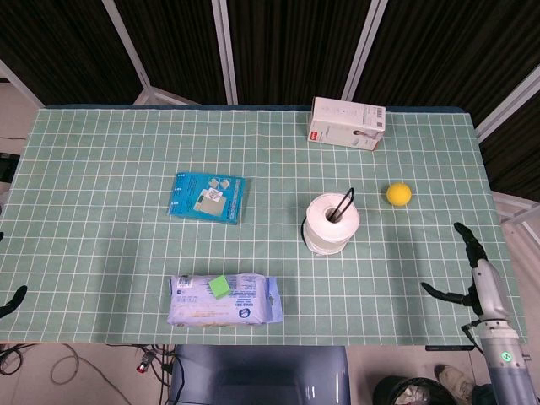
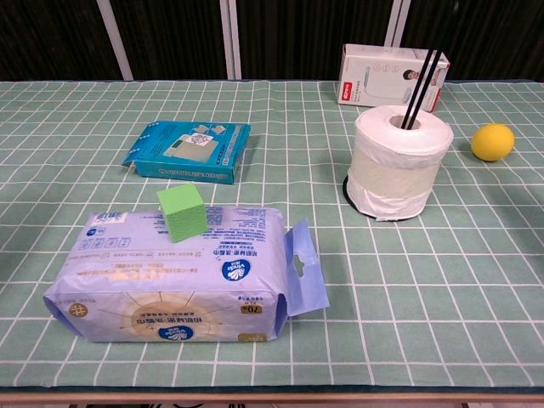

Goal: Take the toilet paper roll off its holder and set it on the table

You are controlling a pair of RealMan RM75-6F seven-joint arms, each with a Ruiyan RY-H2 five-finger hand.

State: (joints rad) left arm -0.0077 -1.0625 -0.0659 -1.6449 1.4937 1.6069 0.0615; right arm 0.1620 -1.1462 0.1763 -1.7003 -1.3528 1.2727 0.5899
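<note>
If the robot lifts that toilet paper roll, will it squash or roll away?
The toilet paper roll looks soft, so it probably dents under firm fingers. It seems light. Upright on its holder it likely stays put; laid sideways on the table, it may roll.

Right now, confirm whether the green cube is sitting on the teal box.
No: the green cube rests on the wipes pack, apart from the teal box.

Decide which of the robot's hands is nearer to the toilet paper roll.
Right. The right hand hangs at the table's right edge, well short of the toilet paper roll. The left hand barely shows at the far left edge, much farther away.
</note>
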